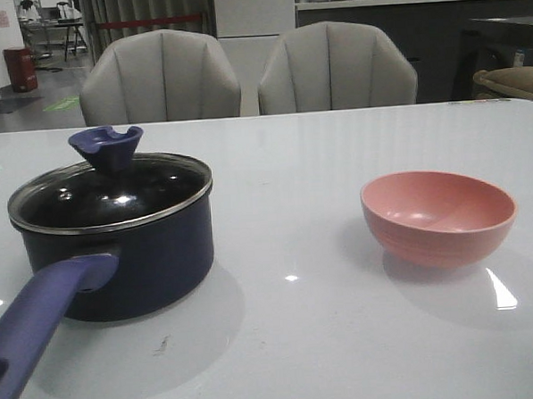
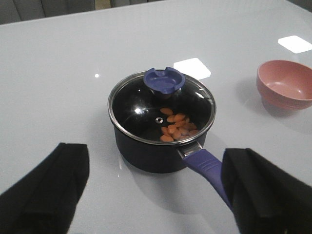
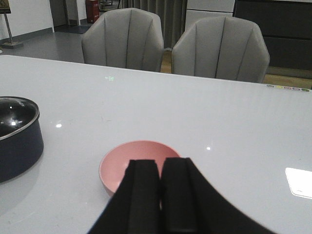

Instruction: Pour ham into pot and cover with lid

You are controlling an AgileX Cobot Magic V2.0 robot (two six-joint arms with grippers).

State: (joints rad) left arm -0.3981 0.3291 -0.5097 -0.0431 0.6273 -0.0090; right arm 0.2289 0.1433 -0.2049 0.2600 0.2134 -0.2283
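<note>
Surface: a glossy white tabletop (image 1: pixel 310 340), with ceiling lights mirrored in it. Two grey padded chairs (image 1: pixel 160 78) are drawn up at the far edge; a dim room with curtains and a dark counter is seen behind them.

On the robot's left side of the table stands the dark navy saucepan with the long purple-blue handle (image 1: pixel 118 261). The round clear glass lid with metal rim and blue notched knob (image 1: pixel 109 185) is seated flat on its rim. An empty pink round bowl (image 1: pixel 438 215) is set well apart to the right.

In the front view, the glass reads as dark and the contents cannot be made out. In the left wrist view, the small orange-pink ham pieces (image 2: pixel 176 126) are seen through the lid, clustered on the pot floor toward the handle side, beside the vent hole. Neither arm is caught in the front view.

Left gripper (image 2: pixel 156 192): fingers spread wide, nothing between them, held clear of the pot, whose handle points toward one finger. Right gripper (image 3: pixel 161 195): fingers pressed together with nothing between, held over the near rim of the bowl; only the pot's edge is caught in that view.
</note>
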